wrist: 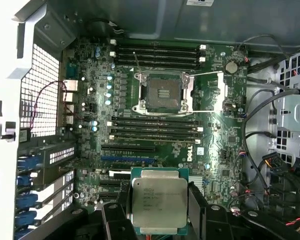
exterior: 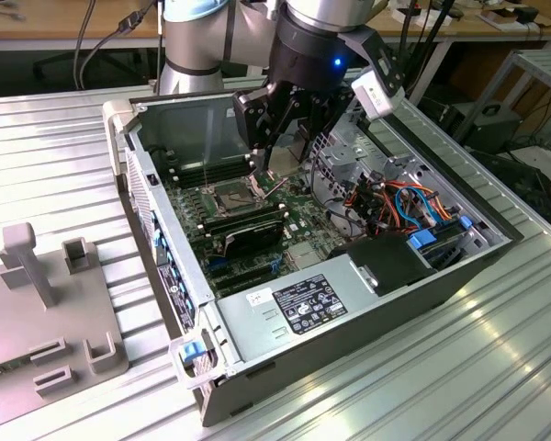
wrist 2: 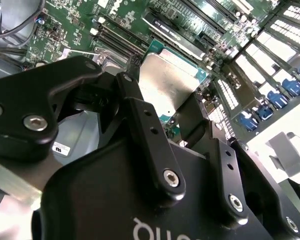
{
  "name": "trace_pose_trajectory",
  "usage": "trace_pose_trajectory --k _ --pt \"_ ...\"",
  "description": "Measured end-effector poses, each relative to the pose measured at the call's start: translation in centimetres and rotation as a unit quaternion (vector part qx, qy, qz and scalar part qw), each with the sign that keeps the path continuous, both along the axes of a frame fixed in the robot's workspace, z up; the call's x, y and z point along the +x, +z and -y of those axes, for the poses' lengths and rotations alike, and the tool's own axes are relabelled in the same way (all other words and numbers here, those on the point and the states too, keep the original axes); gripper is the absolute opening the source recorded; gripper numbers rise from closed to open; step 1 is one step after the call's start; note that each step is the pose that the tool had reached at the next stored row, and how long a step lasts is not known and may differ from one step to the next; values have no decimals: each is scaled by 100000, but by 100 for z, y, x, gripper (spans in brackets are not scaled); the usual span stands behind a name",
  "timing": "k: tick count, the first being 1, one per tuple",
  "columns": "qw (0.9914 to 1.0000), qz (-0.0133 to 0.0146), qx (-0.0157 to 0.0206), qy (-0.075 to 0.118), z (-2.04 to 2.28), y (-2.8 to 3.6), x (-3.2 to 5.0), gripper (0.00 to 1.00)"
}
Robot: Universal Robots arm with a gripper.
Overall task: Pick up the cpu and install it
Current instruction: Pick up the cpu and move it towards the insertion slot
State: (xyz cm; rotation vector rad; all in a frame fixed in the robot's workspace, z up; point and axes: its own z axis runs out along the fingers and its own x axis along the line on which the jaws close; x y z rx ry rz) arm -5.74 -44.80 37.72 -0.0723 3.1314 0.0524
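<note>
Inside the open computer case (exterior: 168,241), above the motherboard (wrist: 217,165), the gripper (wrist: 159,222) pinches the cpu (wrist: 158,200) by two opposite edges, so pick-up looks done, while the socket (wrist: 162,93) between the memory slots (wrist: 155,131) lies unfilled; the chip's underside is hidden.

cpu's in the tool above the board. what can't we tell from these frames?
Square silver-lidded cpu: contact side faces away in both wrist views; first wrist view's edge cuts one side off.
Black tool hides most of it in the exterior view.
Open metal-framed socket: pins too small in the first wrist view.
Grip contact: black fingers cover it in the second wrist view.
</note>
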Motion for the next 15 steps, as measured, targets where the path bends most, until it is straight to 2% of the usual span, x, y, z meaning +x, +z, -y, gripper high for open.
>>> trace_pose_trajectory --k 15 --pt "100000 -1 77 2 -237 -46 0 55"
